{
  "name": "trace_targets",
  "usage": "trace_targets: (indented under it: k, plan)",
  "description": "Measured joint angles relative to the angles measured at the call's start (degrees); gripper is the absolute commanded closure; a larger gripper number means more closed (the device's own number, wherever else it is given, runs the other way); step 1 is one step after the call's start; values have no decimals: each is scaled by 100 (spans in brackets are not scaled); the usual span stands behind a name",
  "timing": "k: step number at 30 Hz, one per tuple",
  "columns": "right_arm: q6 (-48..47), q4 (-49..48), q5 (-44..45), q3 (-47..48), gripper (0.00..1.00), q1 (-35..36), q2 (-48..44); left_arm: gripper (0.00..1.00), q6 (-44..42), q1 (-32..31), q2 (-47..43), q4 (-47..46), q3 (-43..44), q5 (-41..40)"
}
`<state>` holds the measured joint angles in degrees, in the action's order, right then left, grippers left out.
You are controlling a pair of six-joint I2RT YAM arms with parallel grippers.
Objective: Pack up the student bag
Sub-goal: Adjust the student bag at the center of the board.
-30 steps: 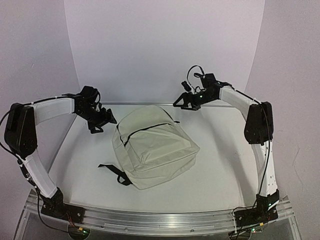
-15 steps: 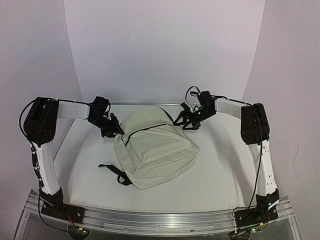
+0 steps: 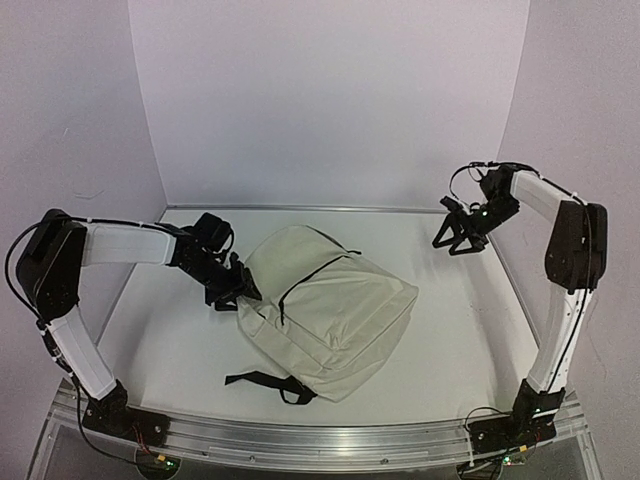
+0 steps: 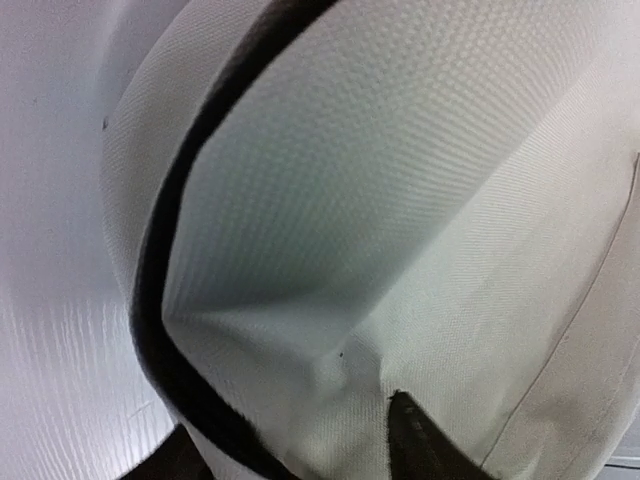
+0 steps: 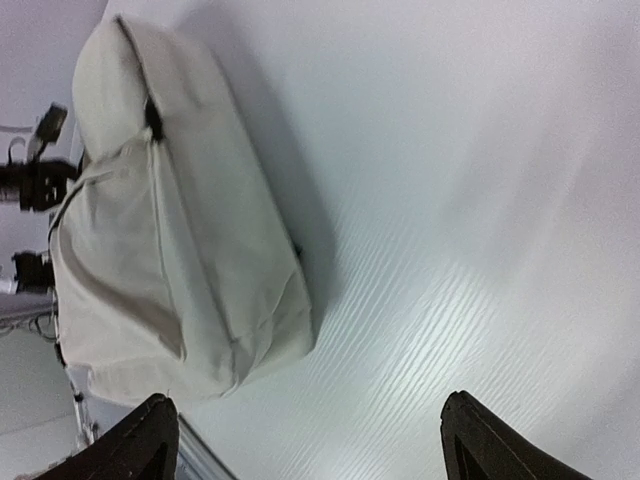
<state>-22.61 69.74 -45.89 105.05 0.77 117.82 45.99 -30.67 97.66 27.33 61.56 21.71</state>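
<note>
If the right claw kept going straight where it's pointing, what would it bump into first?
Probably the bare white table, just beside the student bag, which the right claw looks aimed past; depth is hard to judge.

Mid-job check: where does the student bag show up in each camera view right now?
Top external: the student bag lies in the centre of the frame.
Left wrist: the student bag fills nearly the whole picture, seen close up.
Right wrist: the student bag takes up the left side.
Shared landmark: its black zipper.
</note>
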Motion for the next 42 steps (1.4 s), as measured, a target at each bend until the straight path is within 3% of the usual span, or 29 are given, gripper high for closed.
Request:
trace_targets:
  k: [7, 15, 17, 21, 23, 26, 29, 32, 35, 37, 40, 42]
  plan:
    - [-335, 498, -315, -732, 18, 417, 35, 30, -791, 157, 625, 1308, 2192, -269]
    - [-370, 602, -845, -986, 31, 712, 563, 27, -1467, 508, 1883, 1645, 4093, -583]
    - [-396, 601, -915, -1049, 44, 789, 704, 27, -1597, 583, 2113, 1699, 4338, -600]
    - [-427, 635, -1016, -1053, 88, 915, 816, 31, -1835, 697, 2541, 1837, 4768, -598]
    - [-394, 731, -1062, -901, 100, 939, 857, 38, -1937, 739, 2666, 1869, 4796, -555]
    - [-299, 831, -1002, -539, 100, 965, 925, 58, -2044, 754, 2726, 1888, 4709, -372]
    - [-269, 877, -738, 49, 100, 944, 1090, 90, -2102, 741, 2706, 1772, 4391, 14]
    - [-197, 937, -407, 1058, 100, 921, 1497, 100, -2039, 734, 2539, 1484, 3684, 387]
    - [146, 828, -46, 2437, 100, 916, 2155, 100, -1937, 675, 1985, 1096, 2671, 652]
    - [470, 427, 116, 3300, 98, 943, 2598, 92, -1731, 523, 1442, 884, 2006, 858]
    - [869, -272, 383, 4339, 47, 1092, 3130, 62, -1477, -5, 715, 690, 1431, 1158]
    - [1092, -930, 595, 4565, 27, 1212, 3227, 43, -1267, -392, 399, 647, 1322, 1418]
